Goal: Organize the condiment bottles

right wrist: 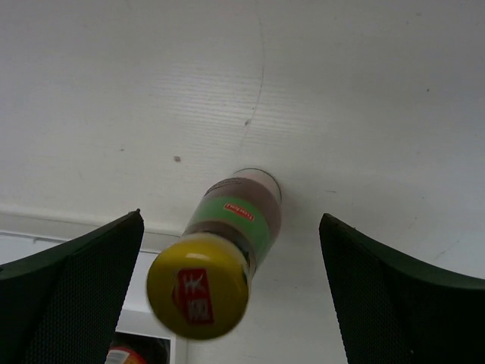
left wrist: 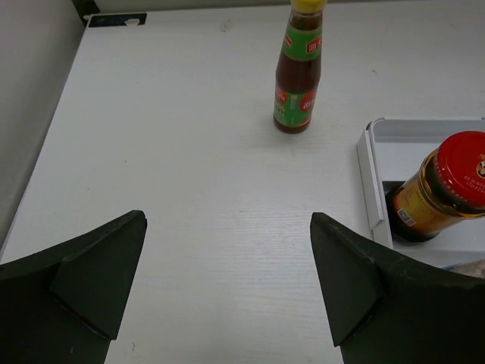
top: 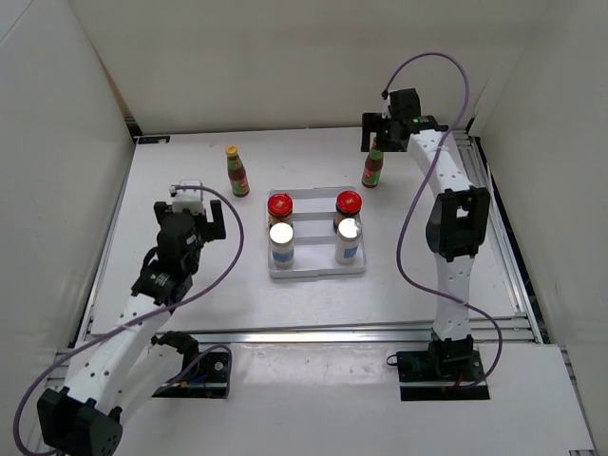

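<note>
A white ridged tray [top: 316,271] holds two red-lidded jars [top: 278,205] [top: 349,201] at the back and two silver-topped shakers [top: 281,235] [top: 349,229] in front. One slim yellow-capped bottle [top: 237,171] stands on the table left of the tray and shows in the left wrist view [left wrist: 298,76]. The other slim bottle [top: 372,166] stands right of the tray's back corner. My right gripper [top: 385,133] is open above it. The bottle [right wrist: 235,220] stands between the fingers without touching them. My left gripper [top: 199,211] is open and empty [left wrist: 227,288], high above the table, left of the tray.
White walls enclose the table on the left, back and right. The left wrist view shows the tray's left rim [left wrist: 371,182] and a jar [left wrist: 447,189] close to my right finger. A metal rail [top: 313,332] runs along the table's front.
</note>
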Action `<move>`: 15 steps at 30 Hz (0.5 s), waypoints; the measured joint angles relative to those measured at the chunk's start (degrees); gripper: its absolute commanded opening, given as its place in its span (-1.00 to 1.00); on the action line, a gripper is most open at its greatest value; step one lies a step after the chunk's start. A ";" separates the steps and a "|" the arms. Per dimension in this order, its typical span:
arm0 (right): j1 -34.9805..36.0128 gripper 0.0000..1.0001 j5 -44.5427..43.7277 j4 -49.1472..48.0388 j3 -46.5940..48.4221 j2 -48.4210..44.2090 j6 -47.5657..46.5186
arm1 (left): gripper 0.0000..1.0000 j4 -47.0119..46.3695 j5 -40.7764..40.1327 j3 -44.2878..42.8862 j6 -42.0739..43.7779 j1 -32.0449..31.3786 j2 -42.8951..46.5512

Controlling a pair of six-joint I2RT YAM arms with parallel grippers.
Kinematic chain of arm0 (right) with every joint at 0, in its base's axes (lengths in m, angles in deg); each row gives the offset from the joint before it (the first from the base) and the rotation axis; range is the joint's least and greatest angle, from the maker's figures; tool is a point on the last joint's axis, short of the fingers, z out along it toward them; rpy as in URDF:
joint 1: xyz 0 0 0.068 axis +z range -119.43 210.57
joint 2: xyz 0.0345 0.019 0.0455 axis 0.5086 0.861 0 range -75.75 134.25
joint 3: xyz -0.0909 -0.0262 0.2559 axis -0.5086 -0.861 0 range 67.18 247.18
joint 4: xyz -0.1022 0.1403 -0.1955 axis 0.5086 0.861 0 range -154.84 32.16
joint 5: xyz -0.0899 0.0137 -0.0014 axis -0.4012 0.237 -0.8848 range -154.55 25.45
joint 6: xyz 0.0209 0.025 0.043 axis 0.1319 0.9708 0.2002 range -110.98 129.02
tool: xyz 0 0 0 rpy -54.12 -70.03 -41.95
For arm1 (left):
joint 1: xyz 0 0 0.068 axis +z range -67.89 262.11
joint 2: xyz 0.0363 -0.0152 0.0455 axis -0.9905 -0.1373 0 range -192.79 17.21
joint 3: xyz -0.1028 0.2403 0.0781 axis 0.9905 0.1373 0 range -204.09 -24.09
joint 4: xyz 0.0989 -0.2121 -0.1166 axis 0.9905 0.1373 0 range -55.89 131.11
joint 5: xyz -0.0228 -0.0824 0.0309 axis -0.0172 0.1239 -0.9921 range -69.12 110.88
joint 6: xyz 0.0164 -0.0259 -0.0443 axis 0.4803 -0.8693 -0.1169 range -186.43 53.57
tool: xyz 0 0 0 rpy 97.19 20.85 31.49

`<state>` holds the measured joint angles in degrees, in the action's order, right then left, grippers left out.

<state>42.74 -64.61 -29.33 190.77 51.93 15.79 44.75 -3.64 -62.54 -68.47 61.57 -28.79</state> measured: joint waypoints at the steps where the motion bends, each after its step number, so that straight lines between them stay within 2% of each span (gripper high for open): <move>1: 0.24 1.00 -0.02 0.07 0.07 1.09 -0.13 | 1.00 -1.44 -0.87 1.62 0.17 -0.35 1.90; 2: 0.33 1.00 -0.22 0.11 0.07 2.01 -0.22 | 1.00 -2.51 -1.70 2.91 0.35 -0.66 3.43; 6: 0.85 0.73 -1.18 0.35 0.85 4.63 -0.85 | 1.00 -6.08 -4.07 4.26 0.85 -1.38 4.52; 9: 1.07 0.35 -1.66 -0.07 1.38 4.98 -1.14 | 1.00 -9.16 -5.14 4.26 1.42 -1.44 2.08; 10: 1.11 0.15 -1.84 -0.13 1.66 4.98 -1.14 | 1.00 -9.55 -5.25 4.26 1.53 -1.44 1.22; 15: 1.40 -0.36 -3.72 -0.35 1.88 4.98 -0.94 | 1.00 -10.32 -6.05 4.87 1.97 -1.46 0.22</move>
<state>44.13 -68.32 -29.68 192.65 56.91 14.85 34.43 -9.69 -57.67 -66.50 60.11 -28.57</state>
